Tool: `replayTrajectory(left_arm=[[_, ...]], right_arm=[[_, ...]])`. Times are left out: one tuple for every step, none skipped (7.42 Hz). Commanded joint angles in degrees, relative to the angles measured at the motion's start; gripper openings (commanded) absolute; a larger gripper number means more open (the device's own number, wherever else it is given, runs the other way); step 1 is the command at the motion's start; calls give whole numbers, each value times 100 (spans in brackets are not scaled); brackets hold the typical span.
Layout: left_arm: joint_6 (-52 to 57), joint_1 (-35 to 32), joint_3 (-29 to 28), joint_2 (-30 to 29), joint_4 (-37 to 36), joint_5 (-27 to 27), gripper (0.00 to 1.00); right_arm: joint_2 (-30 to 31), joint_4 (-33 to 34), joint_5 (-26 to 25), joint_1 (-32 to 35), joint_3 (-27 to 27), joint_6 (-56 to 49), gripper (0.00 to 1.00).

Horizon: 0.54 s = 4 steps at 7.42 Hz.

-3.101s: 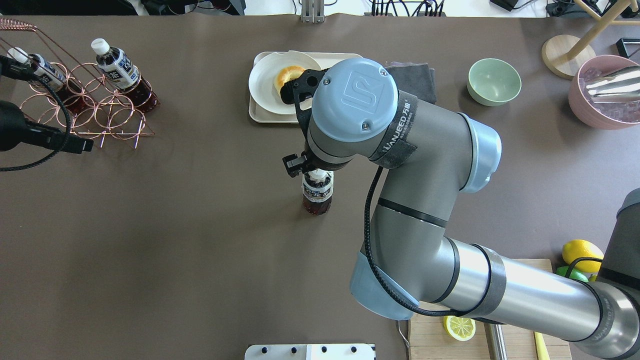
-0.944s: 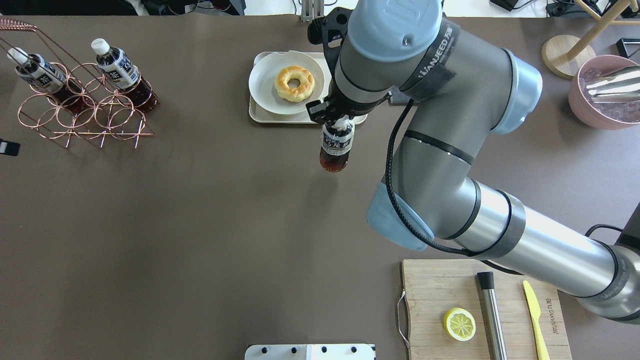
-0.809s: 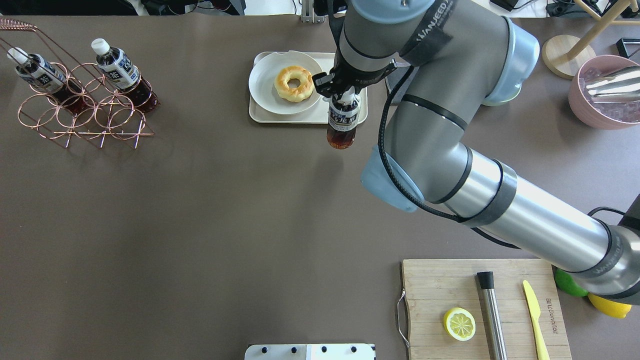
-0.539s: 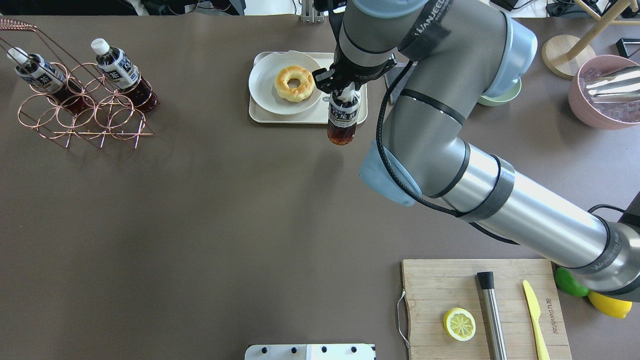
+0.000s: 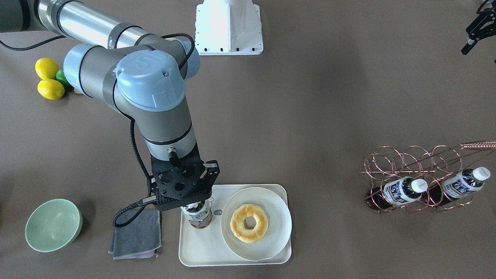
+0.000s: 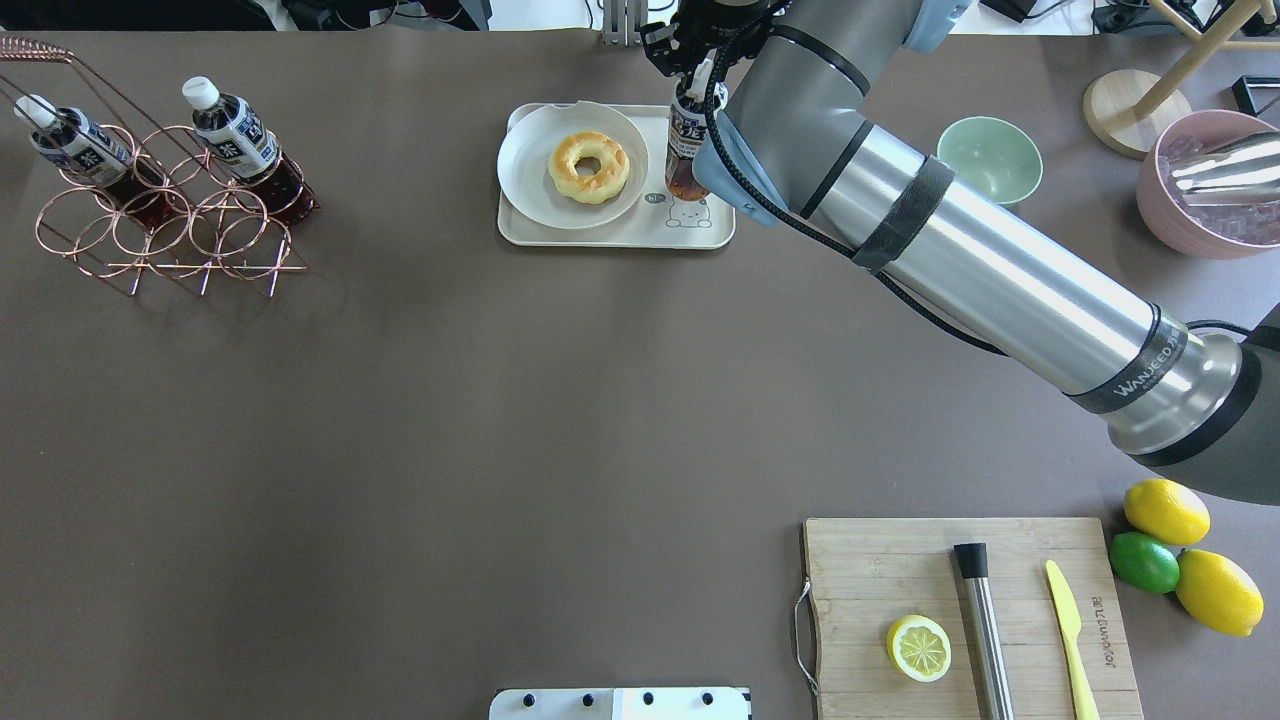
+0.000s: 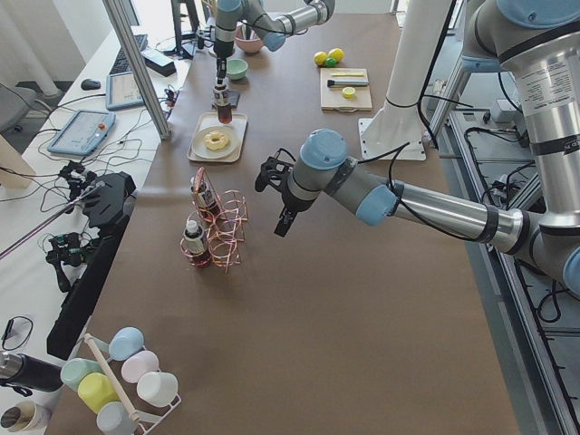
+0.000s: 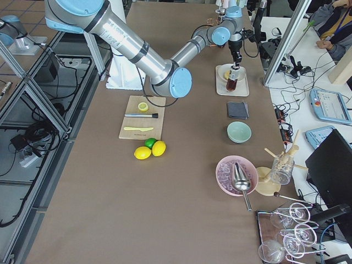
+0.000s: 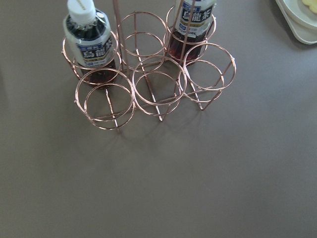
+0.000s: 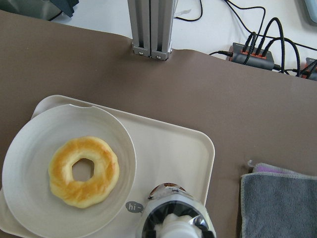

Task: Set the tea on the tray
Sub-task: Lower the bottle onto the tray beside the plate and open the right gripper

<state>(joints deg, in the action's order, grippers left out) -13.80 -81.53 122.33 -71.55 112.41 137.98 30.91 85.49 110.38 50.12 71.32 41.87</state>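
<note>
The right gripper (image 5: 195, 204) holds one tea (image 5: 197, 219) at its cap end, with the jaws closed on it. The bottle is upright over the tray (image 5: 201, 250), just beside the one white plate (image 5: 279, 217), which carries one doughnut (image 5: 249, 223). Whether its base touches the tray, I cannot tell. Two more bottles (image 5: 399, 190) stand in the copper rack (image 5: 410, 161). The left gripper (image 5: 473, 33) hangs well apart, and its jaws are open.
</note>
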Motion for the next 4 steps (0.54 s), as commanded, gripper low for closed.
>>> replayTrajectory(left_arm=[[1, 6, -17, -8, 0, 1, 95], [1, -11, -25, -8, 0, 1, 95], [-8, -12, -25, -17, 0, -8, 95], [-8, 6, -43, -17, 0, -8, 95]], right_arm=[[20, -24, 2, 24, -57, -65, 0], [47, -41, 2, 15, -57, -74, 0], [90, -146, 2, 7, -49, -39, 0], [126, -217, 2, -28, -48, -12, 0]])
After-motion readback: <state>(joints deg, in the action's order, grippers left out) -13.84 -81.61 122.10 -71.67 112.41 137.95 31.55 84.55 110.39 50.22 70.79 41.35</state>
